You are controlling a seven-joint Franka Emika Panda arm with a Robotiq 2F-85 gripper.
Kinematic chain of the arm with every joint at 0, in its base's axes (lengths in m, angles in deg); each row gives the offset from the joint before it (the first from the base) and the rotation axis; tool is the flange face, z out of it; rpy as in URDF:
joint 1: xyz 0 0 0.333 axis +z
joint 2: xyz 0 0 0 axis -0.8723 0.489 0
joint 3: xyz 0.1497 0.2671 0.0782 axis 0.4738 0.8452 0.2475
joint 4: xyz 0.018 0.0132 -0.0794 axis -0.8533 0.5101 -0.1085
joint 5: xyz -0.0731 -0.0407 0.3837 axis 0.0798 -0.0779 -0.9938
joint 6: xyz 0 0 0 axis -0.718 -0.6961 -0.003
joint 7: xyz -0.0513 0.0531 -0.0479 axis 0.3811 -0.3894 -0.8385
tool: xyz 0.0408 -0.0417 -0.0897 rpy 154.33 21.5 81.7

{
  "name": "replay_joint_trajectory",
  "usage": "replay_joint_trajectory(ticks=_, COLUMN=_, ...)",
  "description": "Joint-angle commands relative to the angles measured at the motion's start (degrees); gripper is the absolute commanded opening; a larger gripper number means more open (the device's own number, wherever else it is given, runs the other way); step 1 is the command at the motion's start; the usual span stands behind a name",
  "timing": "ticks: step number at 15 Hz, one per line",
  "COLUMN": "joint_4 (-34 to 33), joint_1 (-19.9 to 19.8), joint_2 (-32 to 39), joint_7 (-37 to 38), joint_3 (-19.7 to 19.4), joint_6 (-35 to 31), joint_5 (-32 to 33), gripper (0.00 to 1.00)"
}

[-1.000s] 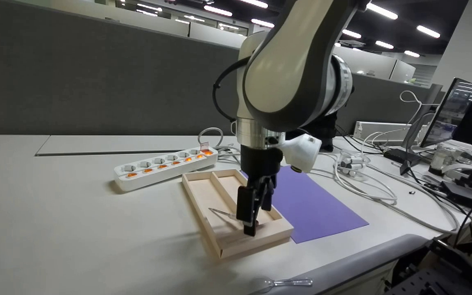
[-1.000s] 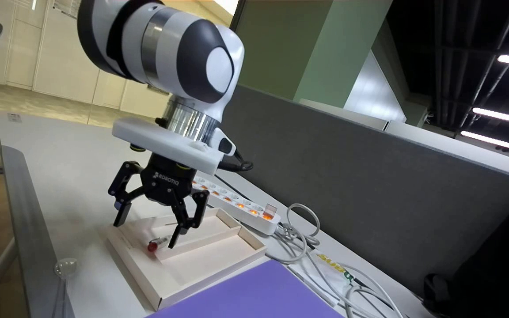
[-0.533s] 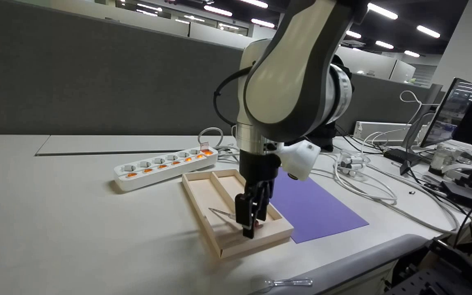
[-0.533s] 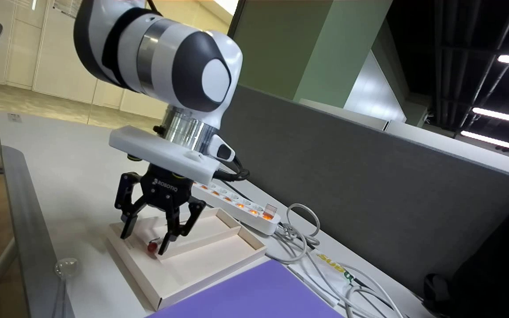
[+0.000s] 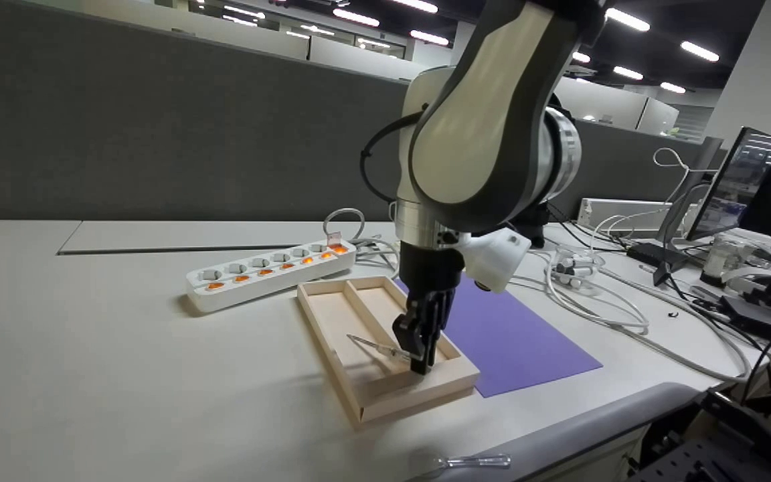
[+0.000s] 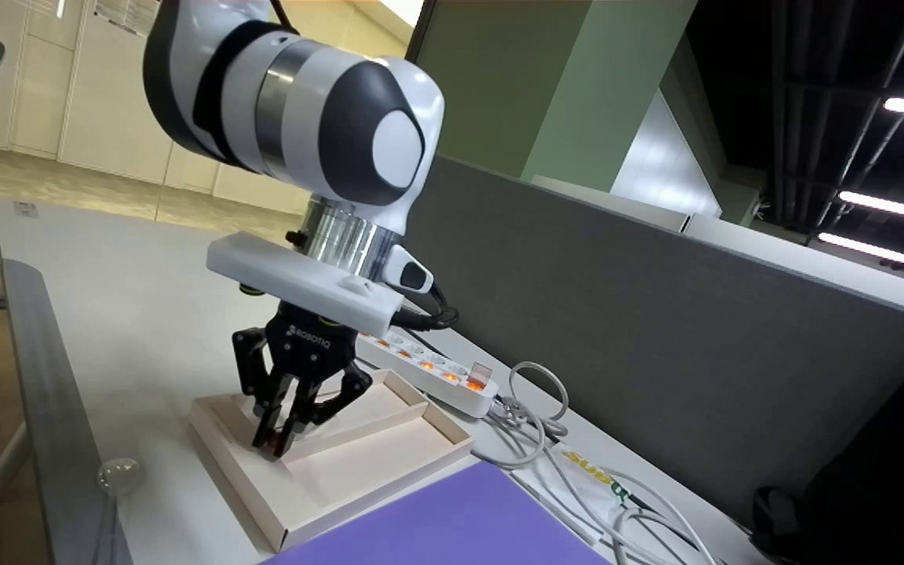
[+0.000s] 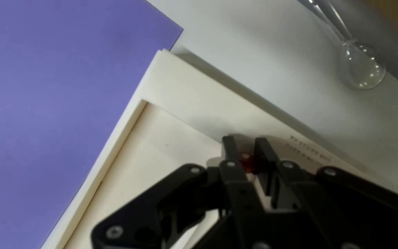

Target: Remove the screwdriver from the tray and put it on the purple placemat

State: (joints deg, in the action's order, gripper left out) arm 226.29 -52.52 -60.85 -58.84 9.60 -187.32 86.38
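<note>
The screwdriver (image 5: 379,346) is in the tray (image 5: 419,396), its thin shaft slanting over the compartment nearer the power strip. Its reddish handle end (image 7: 246,162) shows between my fingertips in the wrist view. My gripper (image 6: 269,449) points down at the tray's end wall, shut on that handle, which it mostly hides in both exterior views. Between the jaws a narrow gap remains, filled by the handle. Flat on the table beside the tray lies the purple placemat (image 5: 519,338), which also fills the left of the wrist view.
A white power strip (image 5: 272,276) lies behind the tray. Near the table edge is a clear plastic spoon (image 7: 361,65). White cables (image 6: 530,439) trail past the mat. A divider (image 6: 373,430) splits the tray, and a grey partition (image 5: 158,134) stands along the back.
The arm came down toward the tray, then shifted slightly. The jaws went from wide apart to shut around the handle. The screwdriver's shaft moved a little to one side.
</note>
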Motion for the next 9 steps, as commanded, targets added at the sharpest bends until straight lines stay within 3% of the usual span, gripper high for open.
replay_joint_trajectory(ticks=1, joint_4=0.16, joint_1=0.07, joint_2=-0.62, joint_7=3.3, joint_3=-1.3, joint_6=-0.85, joint_5=2.17, gripper=0.04)
replay_joint_trajectory(ticks=9, joint_4=1.12, joint_1=-1.22, joint_2=-9.01, joint_7=2.7, joint_3=-1.79, joint_6=-2.4, joint_5=2.23, gripper=0.04)
